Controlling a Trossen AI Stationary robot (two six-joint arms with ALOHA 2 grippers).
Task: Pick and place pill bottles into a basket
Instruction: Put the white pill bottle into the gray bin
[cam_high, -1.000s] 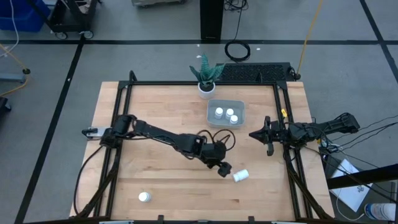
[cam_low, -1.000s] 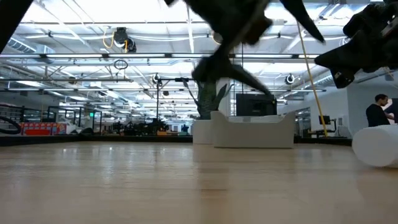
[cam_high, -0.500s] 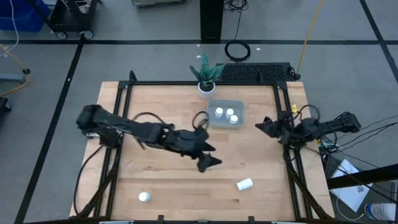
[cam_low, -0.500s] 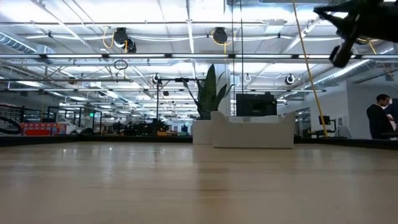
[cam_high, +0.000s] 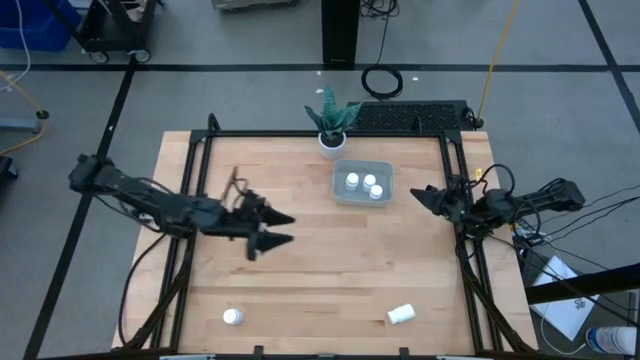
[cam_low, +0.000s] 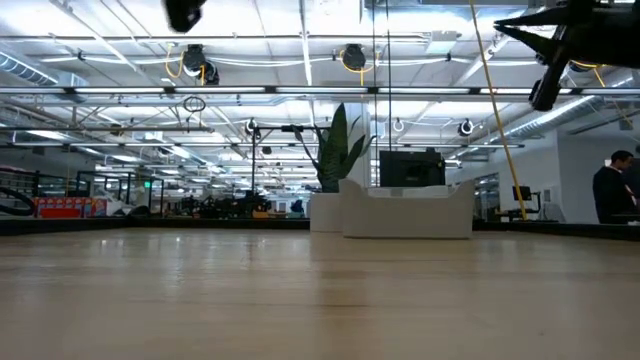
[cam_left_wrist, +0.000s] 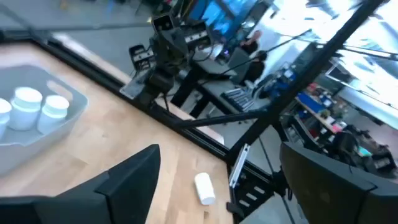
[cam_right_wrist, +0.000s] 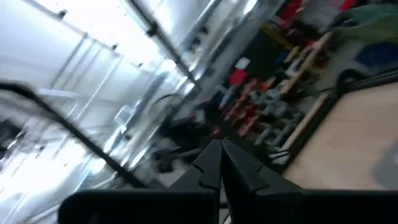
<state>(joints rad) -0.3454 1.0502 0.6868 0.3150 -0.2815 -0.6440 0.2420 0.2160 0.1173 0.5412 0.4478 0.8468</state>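
Note:
The basket (cam_high: 363, 183) stands at the far middle of the table with three white pill bottles (cam_high: 352, 181) upright in it. It also shows in the left wrist view (cam_left_wrist: 59, 127) and the low view (cam_low: 405, 212). One bottle (cam_high: 401, 314) lies on its side near the front right, seen too in the left wrist view (cam_left_wrist: 204, 188). Another bottle (cam_high: 232, 317) stands at the front left. My left gripper (cam_high: 288, 228) is open and empty, raised over the table's left middle. My right gripper (cam_high: 416, 197) is shut and empty, raised at the right edge.
A white pot with a green plant (cam_high: 331, 125) stands just behind the basket. Black frame rails (cam_high: 190, 200) run along the table's left and right sides. People show in the room beyond the table (cam_low: 612, 190).
My left gripper has drawn back from the lying bottle toward the table's left edge and risen out of the low view. The lying bottle has rolled a little toward the near edge. My right gripper has shifted slightly toward the far edge.

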